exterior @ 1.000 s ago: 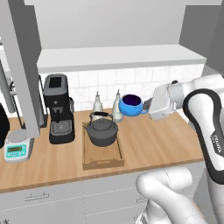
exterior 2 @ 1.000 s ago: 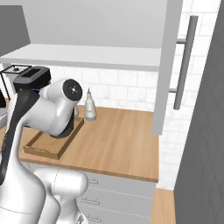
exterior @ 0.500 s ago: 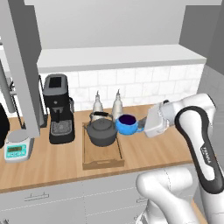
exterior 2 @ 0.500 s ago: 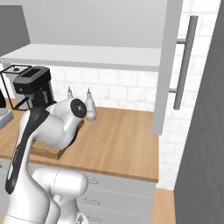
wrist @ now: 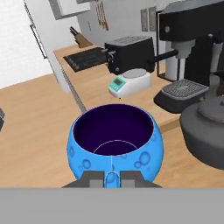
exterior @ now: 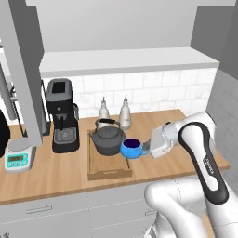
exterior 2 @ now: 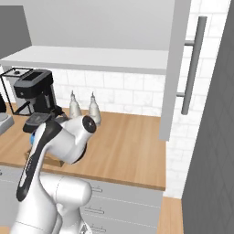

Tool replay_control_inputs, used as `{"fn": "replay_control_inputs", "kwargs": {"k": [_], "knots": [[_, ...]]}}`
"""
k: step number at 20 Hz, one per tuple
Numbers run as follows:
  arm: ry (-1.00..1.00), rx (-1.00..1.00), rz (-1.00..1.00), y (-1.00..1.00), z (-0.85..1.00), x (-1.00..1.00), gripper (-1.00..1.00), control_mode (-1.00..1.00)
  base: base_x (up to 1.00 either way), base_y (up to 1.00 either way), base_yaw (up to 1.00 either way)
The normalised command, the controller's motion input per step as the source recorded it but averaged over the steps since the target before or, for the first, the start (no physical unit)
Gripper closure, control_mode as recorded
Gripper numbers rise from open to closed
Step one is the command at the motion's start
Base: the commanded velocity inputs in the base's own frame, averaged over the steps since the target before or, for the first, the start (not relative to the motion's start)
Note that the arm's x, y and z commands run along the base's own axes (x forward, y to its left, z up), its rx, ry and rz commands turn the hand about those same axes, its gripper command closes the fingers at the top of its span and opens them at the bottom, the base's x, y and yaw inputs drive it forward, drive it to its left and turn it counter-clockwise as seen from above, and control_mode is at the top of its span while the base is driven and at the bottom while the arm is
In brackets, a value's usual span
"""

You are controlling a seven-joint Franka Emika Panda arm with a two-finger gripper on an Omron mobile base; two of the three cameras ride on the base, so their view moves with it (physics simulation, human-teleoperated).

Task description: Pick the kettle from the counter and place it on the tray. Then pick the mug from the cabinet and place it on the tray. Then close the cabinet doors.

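The dark grey kettle [exterior: 108,139] stands on the wooden tray [exterior: 108,165], which lies on the counter [exterior: 56,176]. Just right of the kettle, at the tray's right rim, is the blue mug [exterior: 131,148]. My gripper [exterior: 145,149] is shut on the mug's handle from the right. Whether the mug rests on the tray I cannot tell. In the hand view the mug [wrist: 114,144] sits right before my gripper [wrist: 111,178], its dark inside facing up, with the kettle [wrist: 205,131] to its right. The cabinet [exterior: 125,60] stands open, with its right door [exterior 2: 176,68] swung out.
A black coffee machine [exterior: 61,114] stands left of the tray, and two bottles [exterior: 114,111] stand behind it. A small scale [exterior: 18,158] and the open left cabinet door [exterior: 23,69] are at the far left. A toaster [wrist: 129,52] stands beyond the scale [wrist: 129,85].
My arm has carried the mug left and down, from open air right of the bottles to the tray's right rim beside the kettle. The kettle and tray have stayed put.
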Motion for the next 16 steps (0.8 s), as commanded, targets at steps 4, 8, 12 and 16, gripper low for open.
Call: {"fn": "replay_control_inputs", "kwargs": {"k": [4, 8, 12, 16], "knots": [[0.12, 0.00, 0.02, 0.16, -0.56, 0.27, 1.00, -1.00, 0.00, 0.00, 0.00], [0.12, 0.00, 0.00, 0.18, -0.50, 0.34, 1.00, -1.00, 0.00, 0.00, 0.00], [0.09, 0.00, 0.00, 0.07, -0.40, 0.39, 1.00, -1.00, 0.00, 0.00, 0.00], [0.03, 0.00, 0.00, 0.00, -0.33, 0.40, 1.00, -1.00, 0.00, 0.00, 0.00]]}}
